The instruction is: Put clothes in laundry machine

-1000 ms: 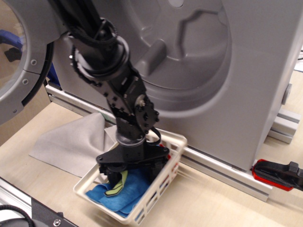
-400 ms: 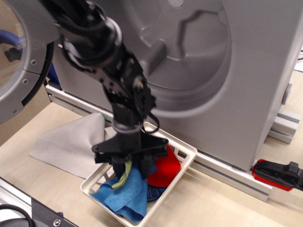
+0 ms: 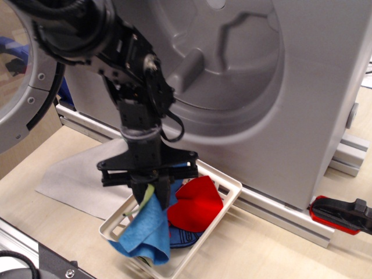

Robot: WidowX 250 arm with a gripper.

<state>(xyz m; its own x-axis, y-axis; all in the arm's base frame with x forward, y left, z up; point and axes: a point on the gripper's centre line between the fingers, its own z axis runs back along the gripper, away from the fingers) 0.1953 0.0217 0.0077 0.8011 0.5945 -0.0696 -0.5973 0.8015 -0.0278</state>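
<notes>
Fingers pinch the blue cloth and green sock at top; floppy, light stuff, bunched grip looks right.

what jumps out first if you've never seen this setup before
The black claw hangs at centre, shut on a bright blue cloth with a lime-green piece, lifting them out of the white slotted basket. A red cloth lies in the basket, and behind looms the grey laundry machine with its wide drum opening.

The laundry machine and its door run off-frame.
</notes>
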